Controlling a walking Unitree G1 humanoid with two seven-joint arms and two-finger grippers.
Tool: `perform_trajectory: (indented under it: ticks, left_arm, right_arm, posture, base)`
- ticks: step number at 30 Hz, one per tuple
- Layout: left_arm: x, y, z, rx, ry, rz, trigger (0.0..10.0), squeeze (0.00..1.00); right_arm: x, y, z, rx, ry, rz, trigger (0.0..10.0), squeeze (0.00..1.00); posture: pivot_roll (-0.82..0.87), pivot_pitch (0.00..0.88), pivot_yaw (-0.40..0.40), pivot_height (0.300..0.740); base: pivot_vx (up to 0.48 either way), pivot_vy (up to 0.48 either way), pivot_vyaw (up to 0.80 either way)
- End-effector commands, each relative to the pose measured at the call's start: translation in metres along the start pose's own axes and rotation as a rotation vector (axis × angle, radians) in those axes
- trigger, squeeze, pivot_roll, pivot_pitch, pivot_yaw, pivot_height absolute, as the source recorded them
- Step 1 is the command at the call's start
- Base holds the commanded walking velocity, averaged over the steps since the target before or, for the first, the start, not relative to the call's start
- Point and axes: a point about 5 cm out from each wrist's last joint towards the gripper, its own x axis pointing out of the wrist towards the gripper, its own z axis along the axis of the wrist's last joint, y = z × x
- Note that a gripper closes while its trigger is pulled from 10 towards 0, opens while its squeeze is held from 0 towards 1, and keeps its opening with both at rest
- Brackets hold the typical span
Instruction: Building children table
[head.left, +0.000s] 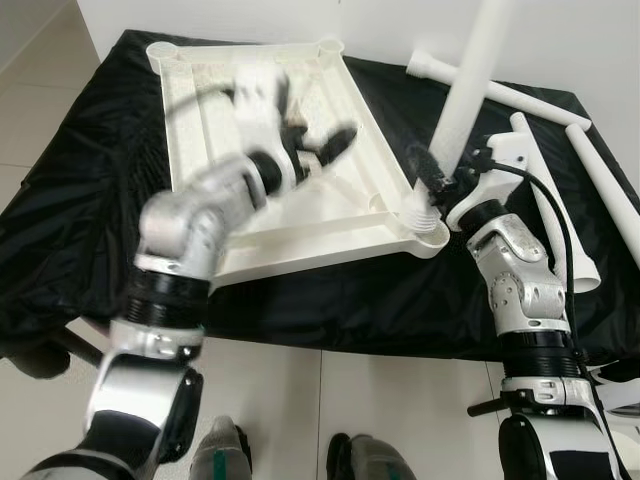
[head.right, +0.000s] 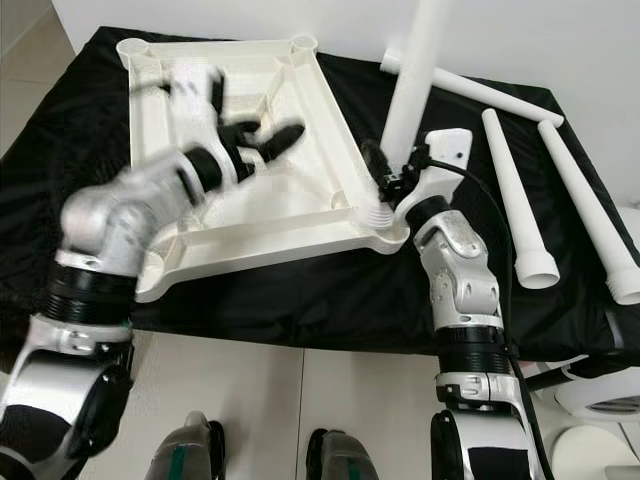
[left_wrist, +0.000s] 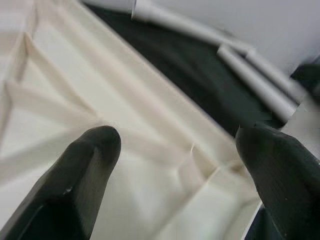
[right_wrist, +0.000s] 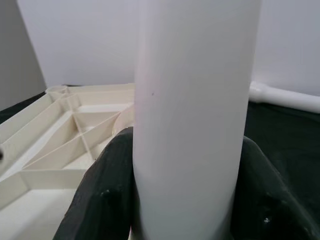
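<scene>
I hold the table leg (head.left: 470, 90) upright, right end effector (head.left: 432, 170) clamped on it, its foot at the corner socket of the inverted tabletop (head.left: 300, 230), centre frame. The left end effector (head.left: 320, 140), fingers apart, hovers over the tabletop. Risk: a tilted leg jams or shifts the unrestrained tabletop across the black cloth (head.left: 80, 200).

The upright table leg (head.left: 468, 85) blocks the near right corner of the upturned table top (head.left: 330, 215); its ribbed middle lies open.
</scene>
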Motion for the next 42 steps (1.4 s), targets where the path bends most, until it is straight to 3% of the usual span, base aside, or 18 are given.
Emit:
perform_trajectory:
  ticks: [1, 3, 8, 9, 14, 21, 22, 25, 26, 27, 28, 32, 33, 42]
  left_arm:
    - [0.003, -0.006, -0.004, 0.020, 0.015, -0.010, 10.0, 0.00]
    - [0.008, -0.017, -0.022, 0.061, 0.061, -0.038, 10.0, 0.00]
    - [0.011, -0.028, -0.039, 0.109, 0.102, -0.062, 10.0, 0.00]
    - [0.013, -0.036, -0.045, 0.157, 0.124, -0.097, 10.0, 0.00]
    - [0.016, -0.048, -0.062, 0.264, 0.176, -0.135, 10.0, 0.00]
    - [0.019, -0.055, -0.075, 0.333, 0.218, -0.140, 10.0, 0.00]
    - [0.020, -0.055, -0.076, 0.337, 0.220, -0.142, 10.0, 0.07]
    - [0.020, -0.056, -0.077, 0.338, 0.221, -0.143, 10.0, 0.07]
    - [0.021, -0.056, -0.078, 0.343, 0.225, -0.141, 10.0, 1.00]
    - [0.022, -0.056, -0.079, 0.366, 0.231, -0.140, 10.0, 1.00]
    - [0.023, -0.056, -0.080, 0.385, 0.232, -0.137, 10.0, 0.27]
    - [0.023, -0.056, -0.080, 0.397, 0.231, -0.135, 10.0, 0.27]
    - [0.024, -0.056, -0.081, 0.413, 0.231, -0.134, 10.0, 0.00]
    - [0.030, -0.051, -0.093, 0.496, 0.312, -0.118, 10.0, 0.00]
  right_arm:
    - [-0.001, -0.004, 0.004, 0.005, -0.030, -0.021, 10.0, 0.00]
    - [-0.002, -0.005, 0.004, 0.003, -0.038, -0.031, 10.0, 0.00]
    - [-0.003, -0.005, 0.002, -0.002, -0.042, -0.037, 10.0, 0.00]
    - [-0.003, -0.006, 0.001, -0.008, -0.042, -0.042, 10.0, 0.00]
    - [-0.003, -0.006, 0.001, -0.014, -0.046, -0.041, 10.0, 0.00]
    - [-0.003, -0.005, 0.000, -0.015, -0.045, -0.031, 10.0, 0.00]
    - [-0.002, -0.004, 0.000, -0.017, -0.045, -0.028, 10.0, 0.00]
    - [-0.002, -0.004, 0.000, -0.018, -0.044, -0.026, 10.0, 0.00]
    - [-0.002, -0.004, 0.000, -0.019, -0.046, -0.024, 10.0, 0.00]
    - [-0.002, -0.004, 0.000, -0.020, -0.047, -0.023, 10.0, 0.00]
    - [-0.002, -0.004, 0.000, -0.022, -0.047, -0.023, 10.0, 0.00]
    - [-0.002, -0.004, 0.000, -0.023, -0.048, -0.023, 10.0, 0.00]
    - [-0.002, -0.004, 0.000, -0.022, -0.048, -0.022, 10.0, 0.00]
    - [-0.001, -0.004, 0.000, -0.027, -0.046, -0.017, 10.0, 0.00]
  posture:
    - [0.02, 0.093, -0.054, 0.740]
    - [0.02, 0.091, -0.052, 0.740]
    - [0.02, 0.090, -0.052, 0.740]
    - [0.02, 0.088, -0.053, 0.740]
    - [0.02, 0.084, -0.055, 0.740]
    - [0.02, 0.077, -0.056, 0.740]
    - [0.02, 0.075, -0.057, 0.740]
    - [0.02, 0.075, -0.057, 0.740]
    - [0.02, 0.075, -0.056, 0.740]
    - [0.02, 0.073, -0.056, 0.740]
    - [0.02, 0.073, -0.056, 0.740]
    - [0.02, 0.073, -0.056, 0.740]
    - [0.02, 0.070, -0.057, 0.740]
    - [0.02, 0.076, -0.061, 0.740]
  base:
    - [0.000, 0.000, 0.00]
    - [0.000, 0.000, 0.00]
    - [0.000, 0.000, 0.00]
    - [0.000, 0.000, 0.00]
    - [0.000, 0.000, 0.00]
    - [0.000, 0.000, 0.00]
    - [0.000, 0.000, 0.00]
    - [0.000, 0.000, 0.00]
    - [0.000, 0.000, 0.00]
    - [0.000, 0.000, 0.00]
    - [0.000, 0.000, 0.00]
    - [0.000, 0.000, 0.00]
    - [0.000, 0.000, 0.00]
    - [0.000, 0.000, 0.00]
